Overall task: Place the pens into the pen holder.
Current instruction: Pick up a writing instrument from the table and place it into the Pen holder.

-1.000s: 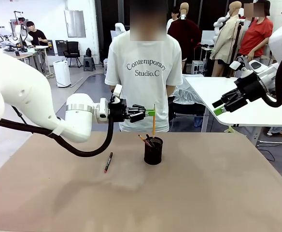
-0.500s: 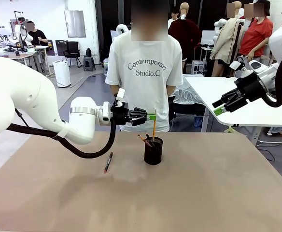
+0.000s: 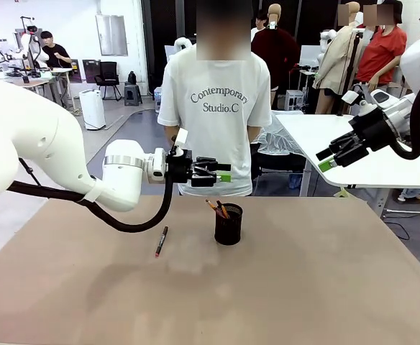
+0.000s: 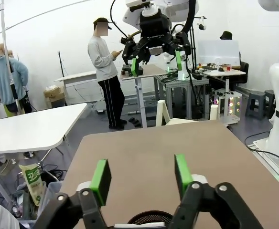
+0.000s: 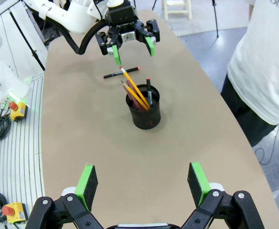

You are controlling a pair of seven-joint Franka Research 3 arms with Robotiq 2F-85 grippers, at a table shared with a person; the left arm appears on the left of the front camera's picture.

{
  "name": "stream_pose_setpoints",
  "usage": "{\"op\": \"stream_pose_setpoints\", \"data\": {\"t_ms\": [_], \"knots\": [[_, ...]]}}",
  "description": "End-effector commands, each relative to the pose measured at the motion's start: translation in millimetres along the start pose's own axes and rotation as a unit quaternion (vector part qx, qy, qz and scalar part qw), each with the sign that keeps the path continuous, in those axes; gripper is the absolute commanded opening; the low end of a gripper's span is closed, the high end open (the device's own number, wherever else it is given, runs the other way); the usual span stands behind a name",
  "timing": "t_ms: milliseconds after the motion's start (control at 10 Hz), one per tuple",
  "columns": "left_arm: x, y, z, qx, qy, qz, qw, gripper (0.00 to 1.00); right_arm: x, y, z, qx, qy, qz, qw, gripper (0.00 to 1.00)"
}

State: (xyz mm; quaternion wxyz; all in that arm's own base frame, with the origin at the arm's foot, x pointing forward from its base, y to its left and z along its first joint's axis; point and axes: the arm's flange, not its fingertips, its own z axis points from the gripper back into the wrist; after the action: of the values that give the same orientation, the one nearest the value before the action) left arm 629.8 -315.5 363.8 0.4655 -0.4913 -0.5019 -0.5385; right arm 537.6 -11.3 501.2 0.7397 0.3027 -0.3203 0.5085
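The left gripper (image 3: 224, 172) is being held open above the holder (image 3: 228, 224), slightly to its left, and nothing is being gripped between its pads. The right gripper (image 3: 326, 161) is being held wide open and empty, well off to the right. A yellow pencil (image 5: 134, 89) and other pens (image 5: 149, 91) are being propped, tilted, in the holder. A black pen (image 3: 161, 241) is being supported flat on the table (image 3: 325, 287), left of the holder.

above pen holder (image 3: 229, 224): left fingers (image 3: 224, 177) | holder's right: open table (image 3: 339, 273) | left: black pen (image 3: 161, 241)
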Motion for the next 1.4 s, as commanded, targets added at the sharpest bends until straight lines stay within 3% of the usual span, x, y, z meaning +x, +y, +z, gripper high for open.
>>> {"op": "stream_pose_setpoints", "data": {"t_ms": [0, 100, 200, 700, 900, 1300], "knots": [[7, -10, 5, 0.004, 0.022, 0.005, 1.000, 1.00, 2, 1, 1, -0.001, 0.000, -0.003, 1.000, 1.00], [12, -13, 6, 0.006, 0.031, 0.007, 0.999, 1.00, 2, 1, 1, -0.001, 0.000, -0.003, 1.000, 1.00], [3, 0, 1, 0.004, 0.004, -0.001, 1.000, 0.94, 2, 1, 1, -0.001, 0.000, -0.003, 1.000, 1.00], [1, 0, 1, 0.007, 0.010, 0.001, 1.000, 0.94, 2, 1, 1, -0.001, 0.000, -0.003, 1.000, 1.00], [24, -17, 17, 0.017, 0.084, 0.024, 0.996, 0.94, 2, 1, 1, -0.001, 0.000, -0.003, 1.000, 1.00], [82, -49, 58, 0.017, 0.223, -0.023, 0.974, 0.94, 2, 1, 1, -0.001, 0.000, -0.003, 1.000, 1.00]]}}
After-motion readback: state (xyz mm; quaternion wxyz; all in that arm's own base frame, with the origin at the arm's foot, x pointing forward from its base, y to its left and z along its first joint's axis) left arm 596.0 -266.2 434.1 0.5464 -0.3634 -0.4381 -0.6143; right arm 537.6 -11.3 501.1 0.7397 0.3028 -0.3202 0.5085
